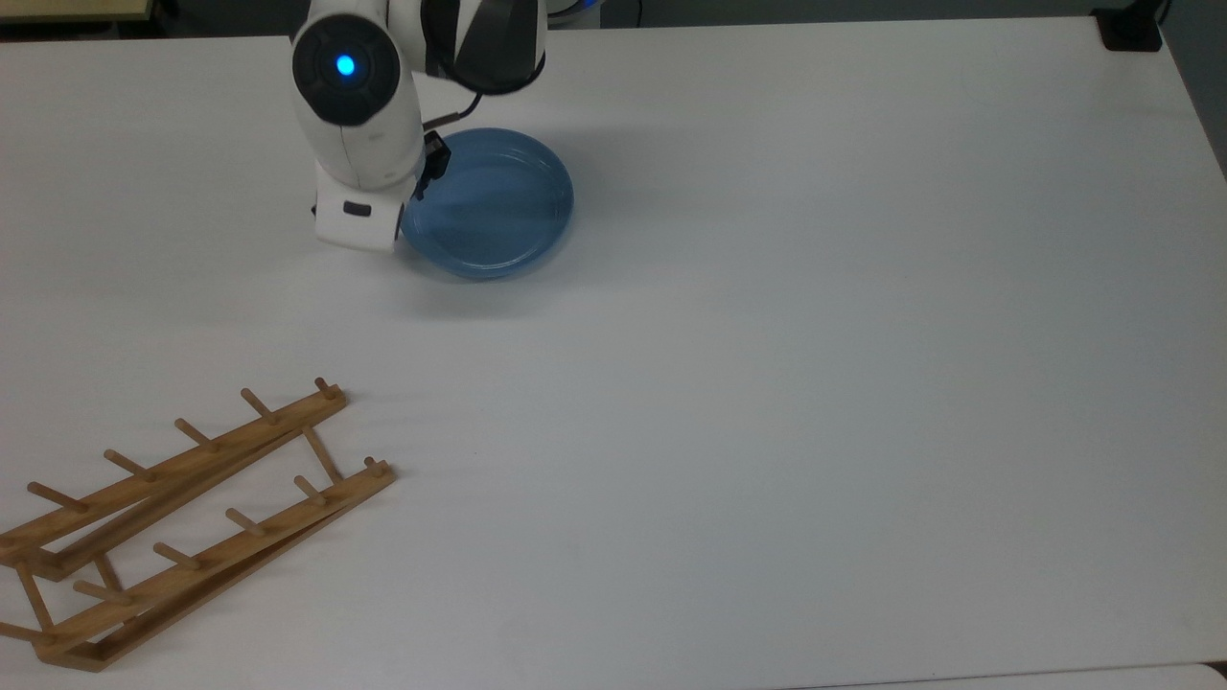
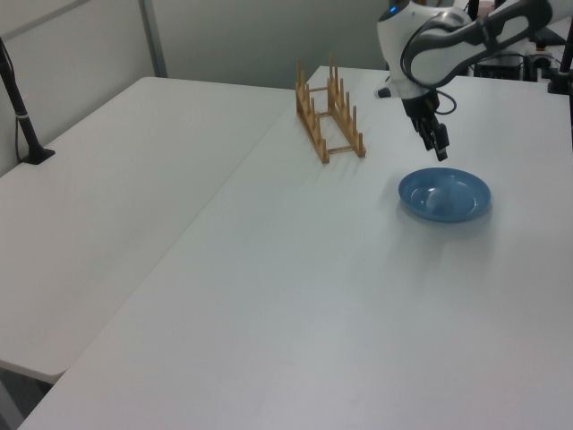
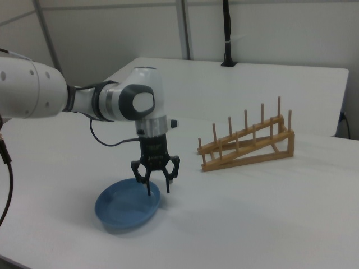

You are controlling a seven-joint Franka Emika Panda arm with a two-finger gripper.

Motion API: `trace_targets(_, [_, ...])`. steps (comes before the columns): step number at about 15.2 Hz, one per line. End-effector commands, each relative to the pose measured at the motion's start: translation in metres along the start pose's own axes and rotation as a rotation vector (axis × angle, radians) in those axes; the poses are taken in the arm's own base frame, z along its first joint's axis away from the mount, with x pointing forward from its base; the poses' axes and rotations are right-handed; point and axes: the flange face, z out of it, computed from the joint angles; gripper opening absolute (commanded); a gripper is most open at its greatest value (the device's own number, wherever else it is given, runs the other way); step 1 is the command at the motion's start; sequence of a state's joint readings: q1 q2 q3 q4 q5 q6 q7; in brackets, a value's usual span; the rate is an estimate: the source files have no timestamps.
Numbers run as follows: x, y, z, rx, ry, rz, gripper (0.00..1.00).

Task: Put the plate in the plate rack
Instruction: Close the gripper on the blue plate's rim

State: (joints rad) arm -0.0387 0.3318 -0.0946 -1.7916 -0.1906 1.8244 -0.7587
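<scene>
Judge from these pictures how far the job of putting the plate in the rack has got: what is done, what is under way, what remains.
Done: the gripper is over the plate's rim, fingers open. In hand: nothing is gripped; the plate lies flat on the table. Left: closing on the rim, lifting, carrying to the plate rack, which holds nothing, and slotting it between the pegs.

In the top view the arm point(image 1: 359, 125) is covering the plate's point(image 1: 498, 206) left rim, and the picture's left edge is cutting off the plate rack point(image 1: 182, 522).
</scene>
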Motion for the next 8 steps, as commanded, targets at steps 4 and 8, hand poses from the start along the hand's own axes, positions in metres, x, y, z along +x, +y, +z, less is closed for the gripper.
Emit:
trace_targets(4, [0.015,-0.001,0.03,-0.029,-0.01,-0.007,0.3])
trace_targets(8, [0.018,-0.001,0.028,-0.036,-0.004,0.047,0.1])
